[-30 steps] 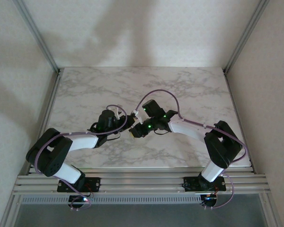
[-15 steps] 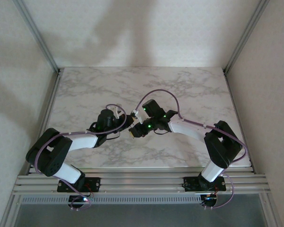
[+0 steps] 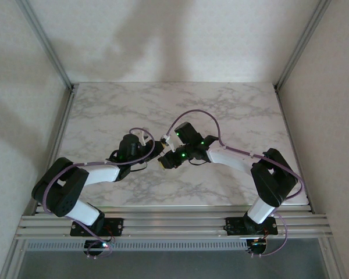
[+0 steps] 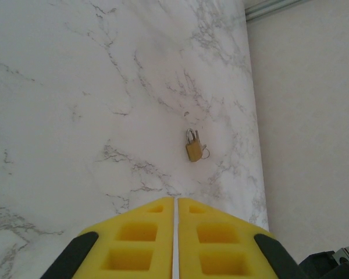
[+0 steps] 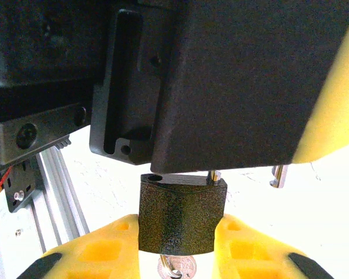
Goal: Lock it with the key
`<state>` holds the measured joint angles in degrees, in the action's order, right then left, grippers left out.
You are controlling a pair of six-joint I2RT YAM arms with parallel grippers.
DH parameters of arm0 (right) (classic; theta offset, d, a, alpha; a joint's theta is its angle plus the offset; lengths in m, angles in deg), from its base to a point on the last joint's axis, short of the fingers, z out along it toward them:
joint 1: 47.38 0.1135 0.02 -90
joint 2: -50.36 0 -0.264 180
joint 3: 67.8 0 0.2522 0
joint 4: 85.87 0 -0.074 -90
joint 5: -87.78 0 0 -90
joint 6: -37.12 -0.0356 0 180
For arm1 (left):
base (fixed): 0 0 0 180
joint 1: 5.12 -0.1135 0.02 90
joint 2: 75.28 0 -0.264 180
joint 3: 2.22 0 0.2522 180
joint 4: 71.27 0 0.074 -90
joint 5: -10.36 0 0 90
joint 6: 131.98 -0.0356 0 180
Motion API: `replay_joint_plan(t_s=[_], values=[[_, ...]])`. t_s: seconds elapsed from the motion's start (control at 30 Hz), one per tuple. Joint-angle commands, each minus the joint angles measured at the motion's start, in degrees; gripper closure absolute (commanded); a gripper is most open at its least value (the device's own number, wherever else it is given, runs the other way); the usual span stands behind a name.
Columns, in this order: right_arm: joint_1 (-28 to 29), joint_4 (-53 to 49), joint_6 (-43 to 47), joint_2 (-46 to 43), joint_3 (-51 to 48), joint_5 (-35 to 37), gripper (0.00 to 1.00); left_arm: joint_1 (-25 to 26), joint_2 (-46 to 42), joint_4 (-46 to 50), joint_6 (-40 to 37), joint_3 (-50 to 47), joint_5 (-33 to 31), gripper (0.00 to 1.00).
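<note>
Over the last second the left gripper (image 4: 175, 202) has closed. Its yellow fingers now stand pressed together with only a hairline slit between them, and nothing is visible between the pads in the left wrist view. Whether the tips pinch anything cannot be told. In the overhead view the left arm has not visibly moved. The right gripper (image 5: 177, 229) is unchanged. It holds the dark padlock (image 5: 183, 206) upright between its fingers, above the middle of the table (image 3: 238, 104). The key (image 5: 175, 268) hangs from the underside of the padlock. The shackle (image 5: 213, 175) appears swung aside, with one leg in the body, the other beside it and the socket hole bare, so the lock is probably not yet shut. The closed left fingers suggest a setup for pressing or turning the shackle. Both arms reach inward and low, and their wrists meet at centre. The left gripper housing sits just above the padlock. A small brass lock (image 4: 192, 150) lies on the table well apart.
</note>
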<state>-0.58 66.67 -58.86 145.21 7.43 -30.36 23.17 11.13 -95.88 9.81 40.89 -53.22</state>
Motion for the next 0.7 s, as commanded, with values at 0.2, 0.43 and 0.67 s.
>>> replay_joint_plan(t_s=[0.2, 0.43, 0.67], values=[[0.7, 1.3, 0.1, 0.9, -0.3, 0.0, 0.7, -1.6, 0.4, -3.0, 1.3, -1.5, 0.4, 1.0], [0.7, 1.5, 0.1, 1.0, -0.4, 0.0, 0.63, -2.0, 0.3, -3.7, 1.9, -2.1, 0.6, 1.0], [0.7, 1.6, 0.2, 0.6, -0.7, 0.2, 0.58, -2.3, 0.0, -4.0, 2.0, -2.4, 0.6, 1.0]])
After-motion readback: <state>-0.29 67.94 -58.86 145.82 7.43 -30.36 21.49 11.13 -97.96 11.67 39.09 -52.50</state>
